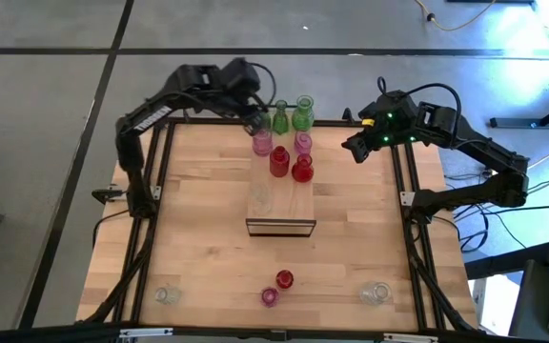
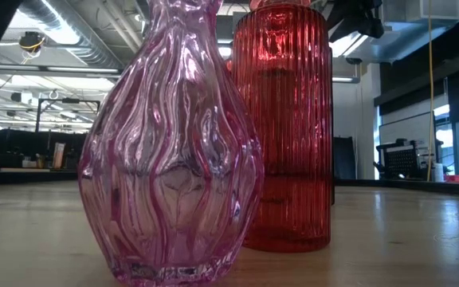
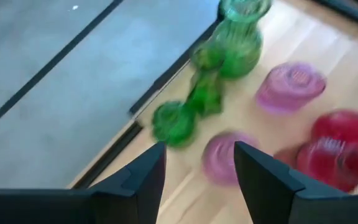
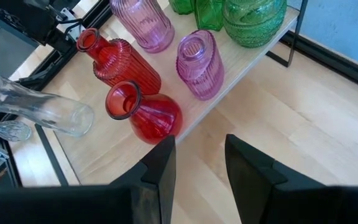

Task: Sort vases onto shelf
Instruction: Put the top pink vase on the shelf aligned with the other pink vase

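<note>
Up at the far end of the table (image 1: 198, 219) we see the shelf (image 1: 281, 205), a long light-wood box that runs from the far edge toward the middle; its dark-framed end faces the near side; most of the vases stand on its far half; three green vases (image 1: 302, 114) sit at the very back, two pink vases (image 1: 262, 145) come next, and two red vases (image 1: 302, 171) stand in front of those; a clear vase (image 4: 39, 109) is on the shelf too, nearer its dark end, and we see it best from the right wrist; the left gripper (image 1: 253, 121) hangs over the back left part of the shelf, just beside the green and pink ones; its two fingers (image 3: 143, 180) stand apart and nothing is between them; the right gripper (image 1: 355, 148) hangs off the right side of the shelf, near the red and pink ones; its fingers (image 4: 157, 171) have a gap between them and we see only bare wood in that gap; four more vases wait at the near edge of the table; a small clear vase (image 1: 167, 295) is on the left, another clear one (image 1: 376, 292) is on the right, and a red vase (image 1: 284, 280) and a pink vase (image 1: 270, 297) stand close together in the middle; the low camera looks right at that pink and red pair.
</note>
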